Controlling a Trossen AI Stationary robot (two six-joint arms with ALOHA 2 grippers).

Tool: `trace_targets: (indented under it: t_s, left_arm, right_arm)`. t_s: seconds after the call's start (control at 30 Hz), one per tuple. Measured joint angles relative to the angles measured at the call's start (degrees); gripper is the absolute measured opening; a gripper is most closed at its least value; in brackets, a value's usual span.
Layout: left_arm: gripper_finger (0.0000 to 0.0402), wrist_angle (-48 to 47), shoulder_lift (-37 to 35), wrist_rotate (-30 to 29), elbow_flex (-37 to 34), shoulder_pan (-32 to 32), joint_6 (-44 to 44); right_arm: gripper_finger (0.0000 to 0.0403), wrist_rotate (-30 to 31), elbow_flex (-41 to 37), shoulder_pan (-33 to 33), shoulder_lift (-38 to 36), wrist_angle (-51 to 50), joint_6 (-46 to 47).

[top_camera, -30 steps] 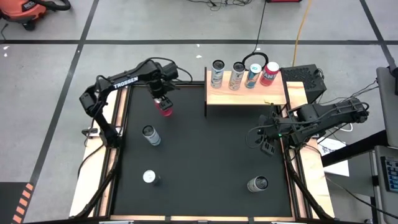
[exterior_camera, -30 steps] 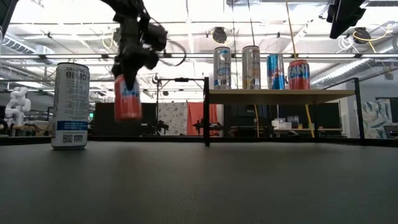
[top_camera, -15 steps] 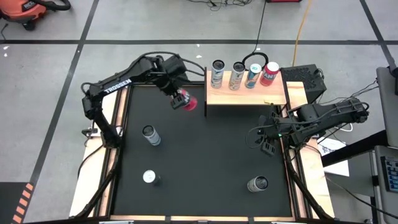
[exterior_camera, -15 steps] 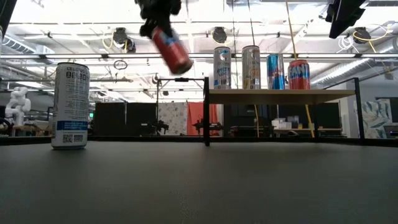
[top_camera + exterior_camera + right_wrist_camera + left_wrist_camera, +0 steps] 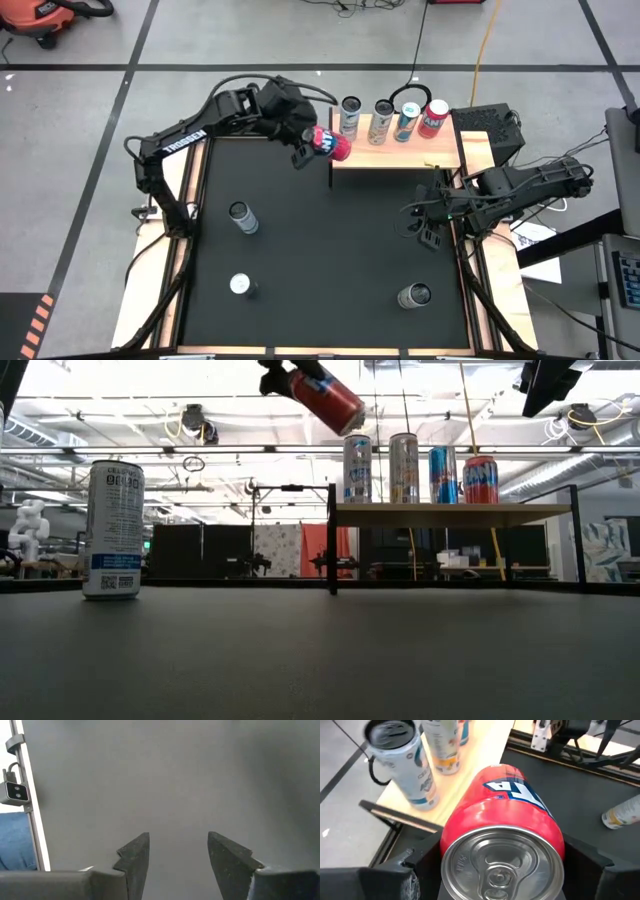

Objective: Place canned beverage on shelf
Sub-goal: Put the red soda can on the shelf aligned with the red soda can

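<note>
above shelf (image 5: 400,150) edge, tilted red can (image 5: 330,143), silver lid

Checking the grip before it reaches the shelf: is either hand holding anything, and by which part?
The left hand holds a red can by its sides, tilted, above the shelf's left end. The right hand holds nothing.

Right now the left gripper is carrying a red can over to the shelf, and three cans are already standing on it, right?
Not quite: four cans stand on the shelf, as the high view shows. The left gripper does carry the red can toward it.
</note>
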Motion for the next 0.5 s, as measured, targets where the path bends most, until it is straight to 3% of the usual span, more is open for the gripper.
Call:
trace_targets:
  t_s: [0.5]
  left_arm:
    - [0.0297, 3.90, 7.86, 0.64, -0.07, -0.06, 4.74]
  right_arm:
    - [0.0183, 0.07, 0.00, 0.00, 0.00, 0.00, -0.03]
